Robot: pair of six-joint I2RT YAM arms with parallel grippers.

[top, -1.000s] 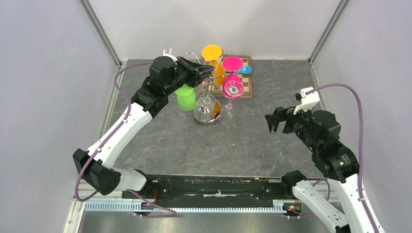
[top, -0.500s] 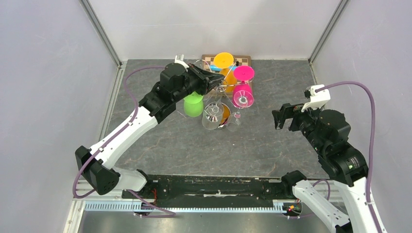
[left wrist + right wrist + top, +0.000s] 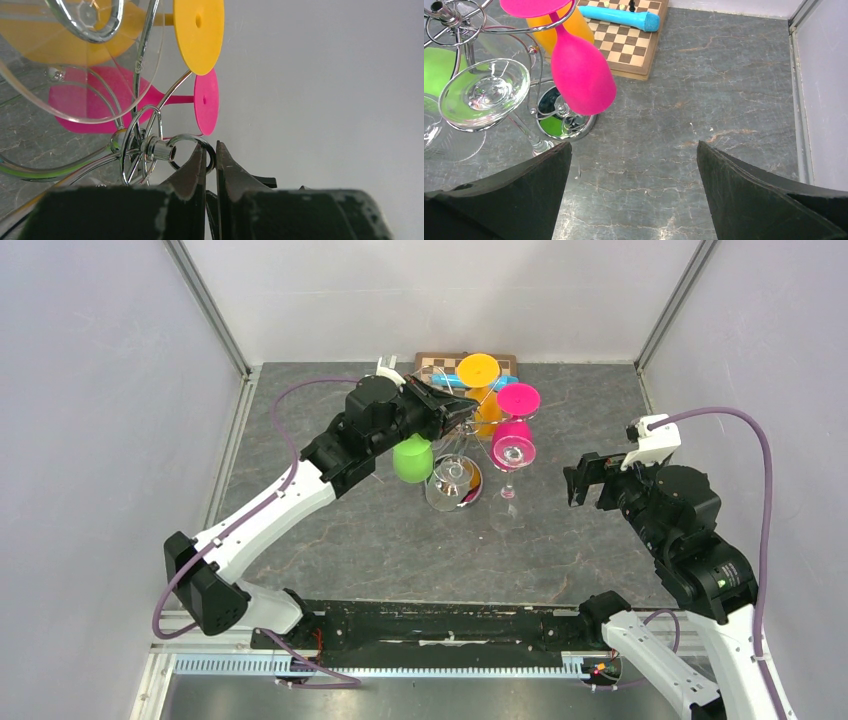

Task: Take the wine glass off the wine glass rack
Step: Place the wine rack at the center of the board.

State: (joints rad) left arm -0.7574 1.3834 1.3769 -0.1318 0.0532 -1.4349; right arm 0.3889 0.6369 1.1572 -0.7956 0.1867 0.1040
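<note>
Clamping the wine glass rack (image 3: 155,148) by its top ring with my left gripper (image 3: 210,150) — right gripper (image 3: 634,146) wide, 3 o'clock.

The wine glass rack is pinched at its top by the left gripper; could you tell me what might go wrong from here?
The left gripper is shut only on the thin top ring of the wine glass rack, so the rack could twist or slip.
The pink glass and orange glass hang loose on wire arms; a jolt might shake them off.
</note>
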